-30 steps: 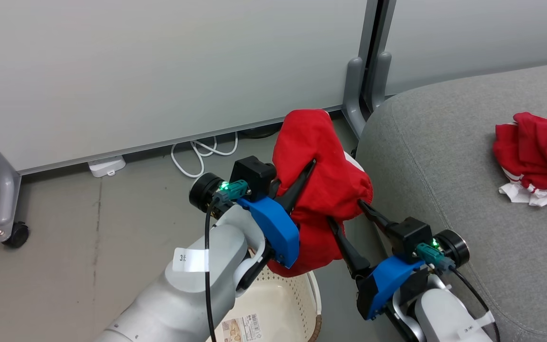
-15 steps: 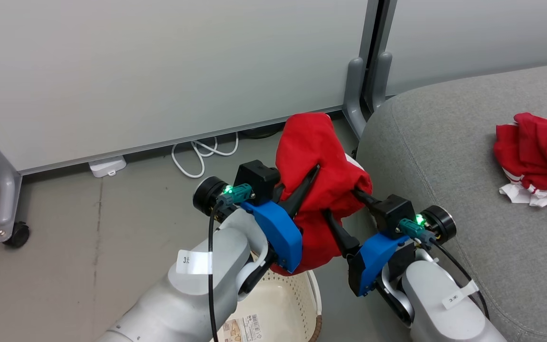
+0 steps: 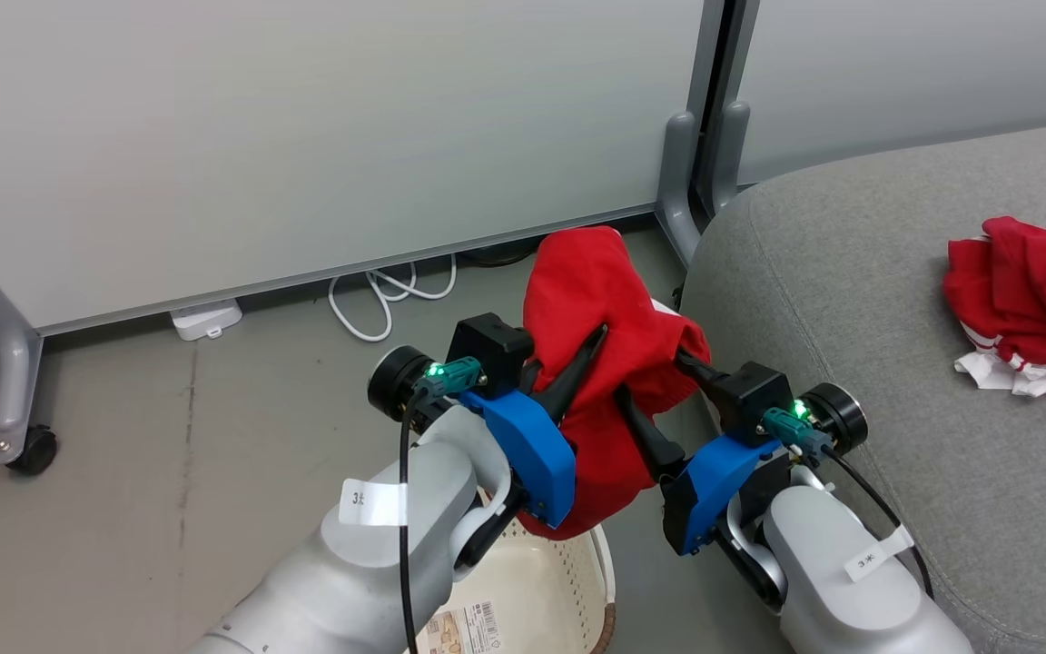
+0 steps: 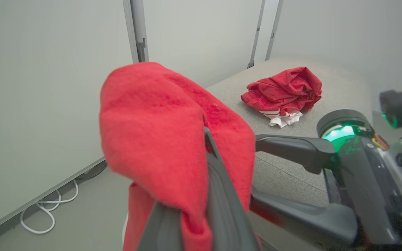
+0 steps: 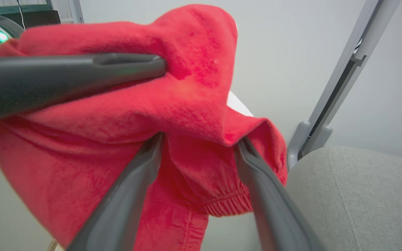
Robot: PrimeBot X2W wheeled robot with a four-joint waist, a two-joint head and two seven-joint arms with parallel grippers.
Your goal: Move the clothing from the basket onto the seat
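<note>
Past a looped white cable (image 3: 384,295) on the floor, above the perforated cream basket (image 3: 546,572), the left gripper (image 3: 588,350) pinches a soft, bunched red garment (image 3: 582,272), the right gripper (image 3: 652,374) spread wide against its folds, beside the rounded grey fabric seat (image 3: 850,300) bearing a second crumpled red garment (image 3: 1027,291).

I see one red garment (image 3: 605,363) bunched up in the air, hanging over the far rim of the cream perforated laundry basket (image 3: 559,581), just beside the rounded edge of the grey sofa seat (image 3: 850,300). The basket stands upright with a label sticker (image 3: 464,627) inside. The second red garment (image 3: 1027,300), its white trim showing, lies crumpled on the seat.
</note>
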